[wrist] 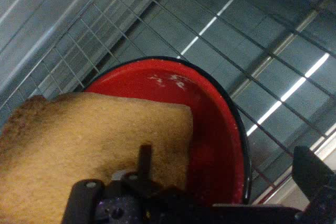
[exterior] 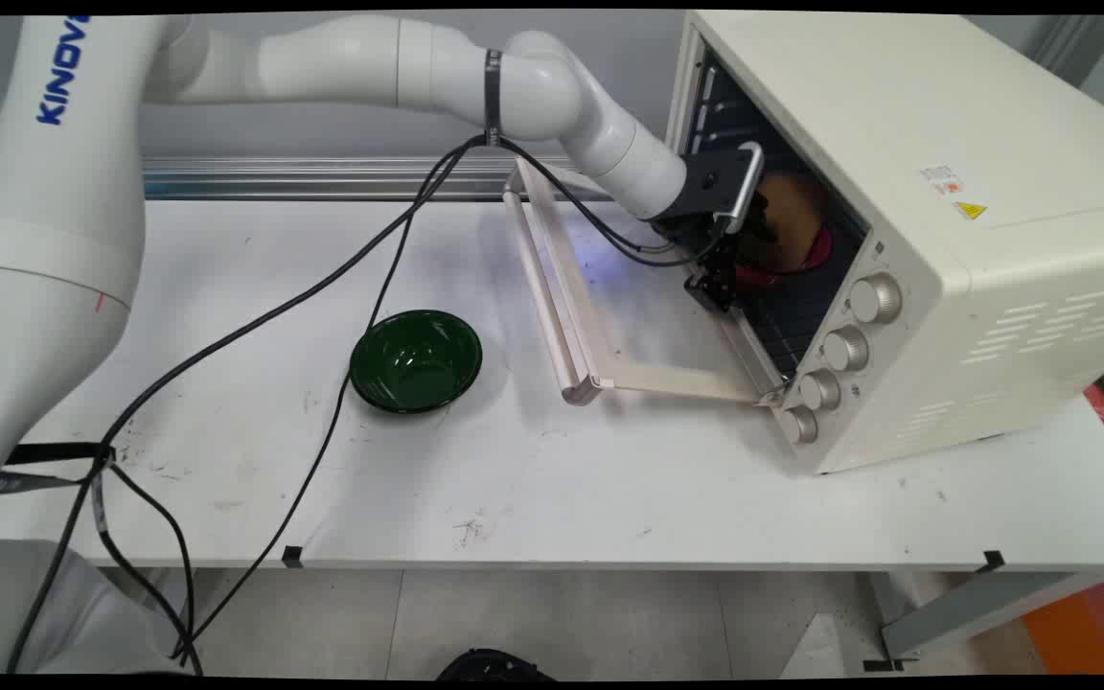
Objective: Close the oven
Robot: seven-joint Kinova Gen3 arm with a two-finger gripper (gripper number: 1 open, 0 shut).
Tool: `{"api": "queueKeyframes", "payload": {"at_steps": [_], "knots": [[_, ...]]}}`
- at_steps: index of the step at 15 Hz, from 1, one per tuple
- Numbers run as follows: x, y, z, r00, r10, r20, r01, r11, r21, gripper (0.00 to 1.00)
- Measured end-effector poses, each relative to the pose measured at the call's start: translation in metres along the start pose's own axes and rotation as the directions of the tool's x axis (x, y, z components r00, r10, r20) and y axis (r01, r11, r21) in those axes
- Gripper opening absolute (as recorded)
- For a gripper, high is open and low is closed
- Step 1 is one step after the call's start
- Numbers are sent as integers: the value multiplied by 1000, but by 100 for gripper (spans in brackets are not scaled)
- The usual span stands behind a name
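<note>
Inside the cream toaster oven (exterior: 907, 220) at the table's (exterior: 552, 498) far right corner, on its wire rack (wrist: 273, 45), the black gripper (exterior: 720, 278) hovers over a soft, light, crumbly-looking slice of brown toast (wrist: 89, 140) in a red, probably slippery bowl (wrist: 210, 129); finger state cannot be told; the toast's edge looks the likeliest hold.

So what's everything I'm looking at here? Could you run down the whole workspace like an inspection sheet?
Surface: white table, scuffed with dark marks.
Things in play: cream toaster oven, its door folded down open; inside on the wire rack, a red bowl holding a slice of toast.
Clutter: empty dark green bowl on the table left of the oven door.
Gripper: black gripper reaches into the oven, right at the toast; whether it is open or shut cannot be told.
Cables: black cables hang from the arm across the table.
Surroundings: grey wall, aluminium rail, tiled floor.
</note>
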State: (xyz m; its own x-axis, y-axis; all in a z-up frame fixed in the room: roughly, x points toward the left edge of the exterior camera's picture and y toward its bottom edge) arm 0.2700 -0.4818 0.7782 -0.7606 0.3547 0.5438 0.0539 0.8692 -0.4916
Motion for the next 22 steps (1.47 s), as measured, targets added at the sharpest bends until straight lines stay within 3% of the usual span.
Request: {"api": "queueKeyframes", "payload": {"at_steps": [13, 18, 22], "knots": [[22, 18, -82, 986, -157, 63, 156, 988, 19, 100], [27, 34, -133, 960, -258, 114, 255, 966, 35, 100], [27, 49, -175, 929, -337, 154, 330, 942, 67, 100]]}}
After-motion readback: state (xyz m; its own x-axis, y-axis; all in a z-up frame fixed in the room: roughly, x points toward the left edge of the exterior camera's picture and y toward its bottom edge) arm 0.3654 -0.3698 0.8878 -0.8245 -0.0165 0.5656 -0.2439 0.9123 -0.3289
